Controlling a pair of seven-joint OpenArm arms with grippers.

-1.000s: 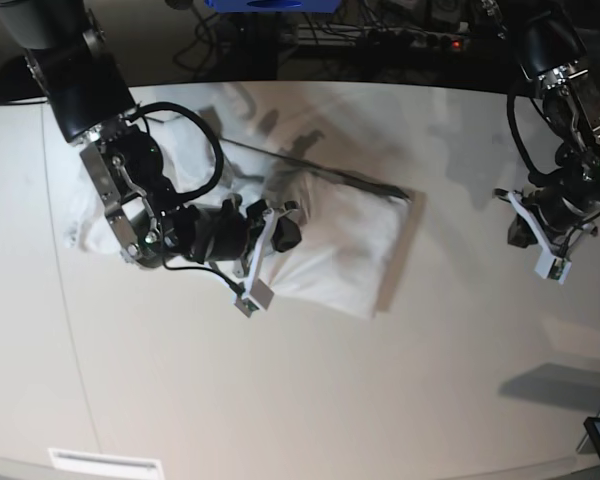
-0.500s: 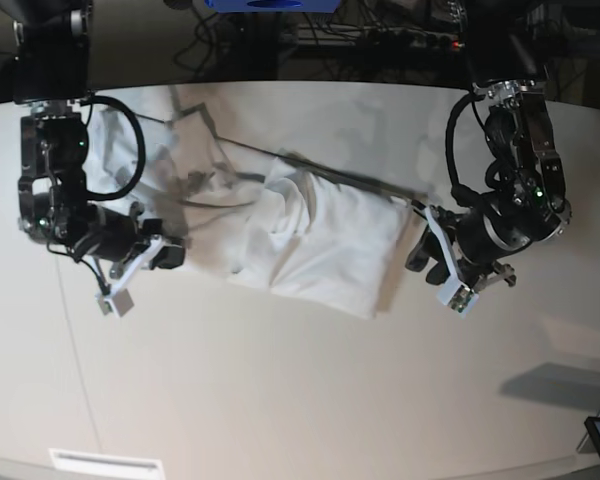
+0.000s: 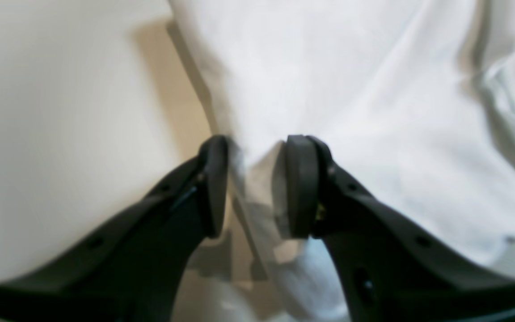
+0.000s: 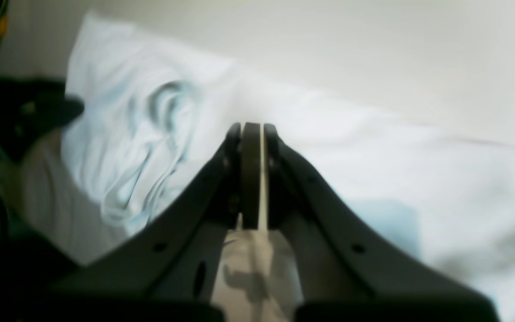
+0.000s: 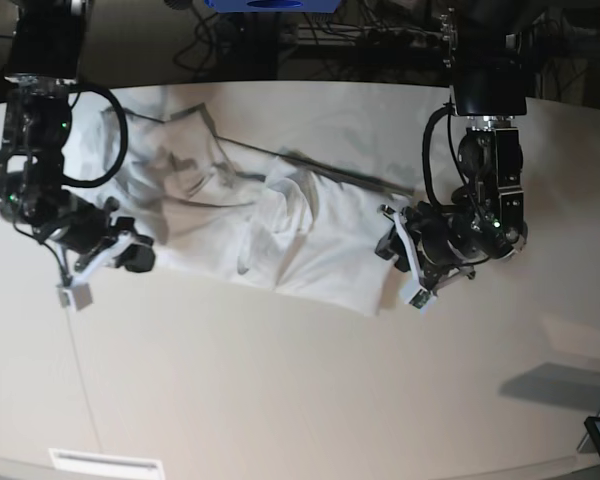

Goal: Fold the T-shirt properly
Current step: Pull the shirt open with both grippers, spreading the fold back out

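Your left gripper (image 3: 255, 179) stood narrowly parted astride the white T-shirt's (image 5: 310, 235) edge, your right gripper (image 4: 251, 179) pinched shut, T-shirt beyond its tips

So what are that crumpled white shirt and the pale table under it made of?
The white T-shirt looks like soft matte cloth, probably cotton: it creases and bunches into folds. The off-white tabletop seems a hard, smooth laminate or painted board, flat with a faint sheen; which one is unclear.

Wrist views soft, blurred — bright overhead light, dark shadows under the arms.
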